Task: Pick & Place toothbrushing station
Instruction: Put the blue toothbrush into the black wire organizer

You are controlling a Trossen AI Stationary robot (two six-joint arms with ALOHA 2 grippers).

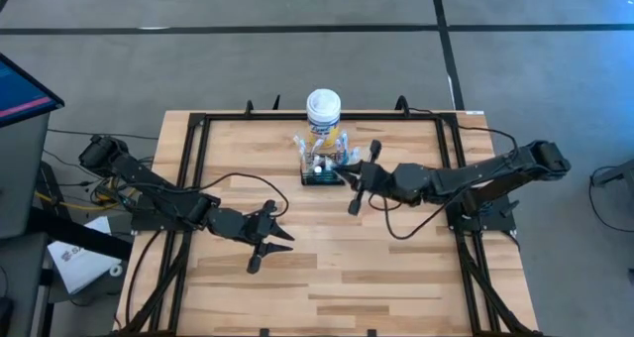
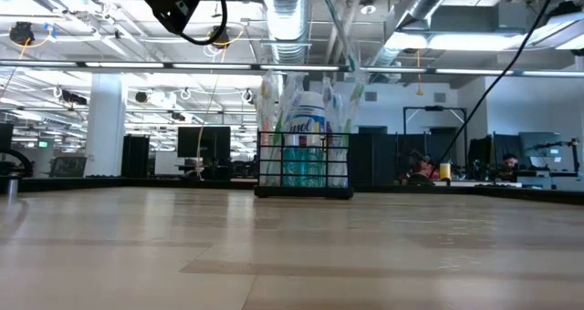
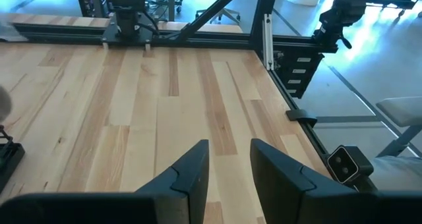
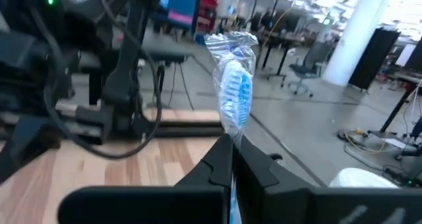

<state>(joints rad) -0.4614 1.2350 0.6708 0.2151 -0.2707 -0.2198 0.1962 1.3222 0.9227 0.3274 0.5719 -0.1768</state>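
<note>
Two dark arms reach in over the wooden bench [image 1: 327, 268], one from each side of the high view. The toothbrushing station [image 1: 324, 170], a low black wire-mesh caddy, stands just above the middle of that frame, touching or just in front of a yellow canister with a white lid [image 1: 323, 112]; in the low view the caddy [image 2: 304, 171] sits in the centre with wrapped toothbrushes standing upright in it and the canister showing through the mesh. The right end effector [image 1: 354, 204] hangs just right of the caddy in the high view, its fingers [image 4: 254, 168] clenched on a wrapped toothbrush [image 4: 235, 92] whose blue-and-white bristled head stands upright in its clear wrapper at the centre of the right wrist view. The left end effector [image 1: 265, 240] waits lower left of centre in the high view, well apart from the caddy, its fingers [image 3: 191, 174] parted and grasping nothing over bare wood.
</note>
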